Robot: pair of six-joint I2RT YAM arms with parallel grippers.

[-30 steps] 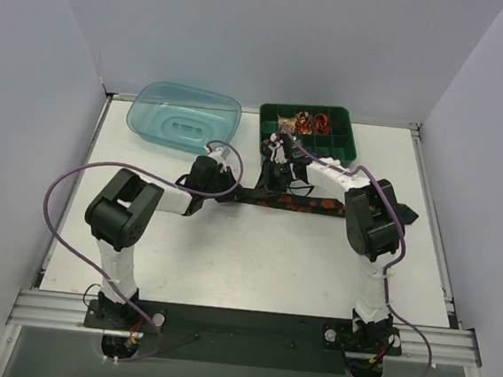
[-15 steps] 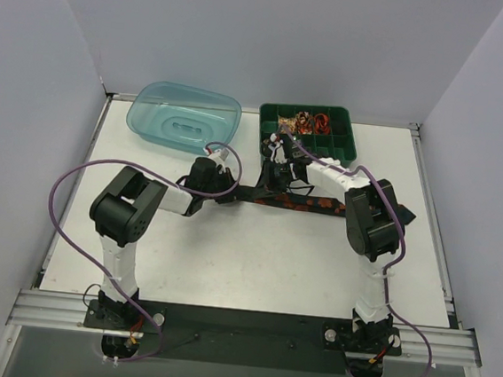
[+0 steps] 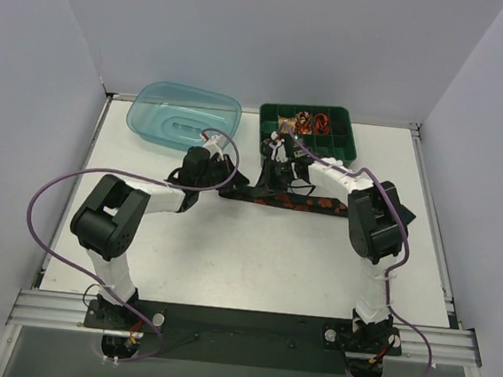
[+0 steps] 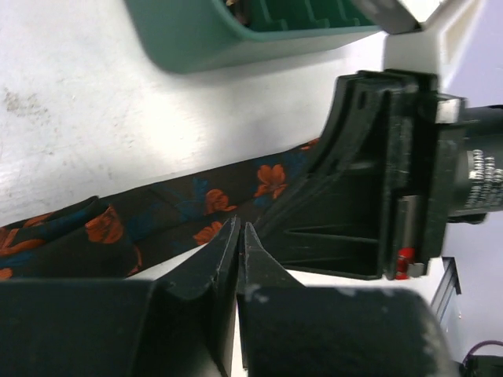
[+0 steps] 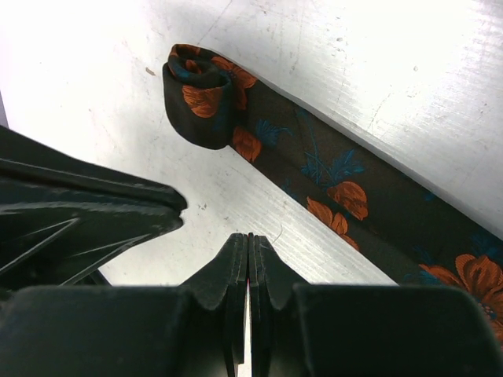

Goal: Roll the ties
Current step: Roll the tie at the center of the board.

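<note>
Now my left gripper (image 4: 240,236) and right gripper (image 5: 249,243) are both pressed together, empty; the tie (image 5: 346,196) lies flat on the table (image 3: 227,257), running left-right beneath them; its rolled end (image 5: 200,94) sits just ahead of my right one.

In the top view the left arm (image 3: 106,219) is rising toward 12 o'clock from its base, elbow up, forearm stretching out to 2 o'clock. The left end effector (image 4: 240,229) is pointing downward, fingers pressing almost together with only a thin slit between them. The right arm (image 3: 373,222) is standing at 12 o'clock, forearm reaching to 10 o'clock. The right end effector (image 5: 248,238) is pointing downward, fingers meeting fully. The two are sitting just beside each other.
</note>
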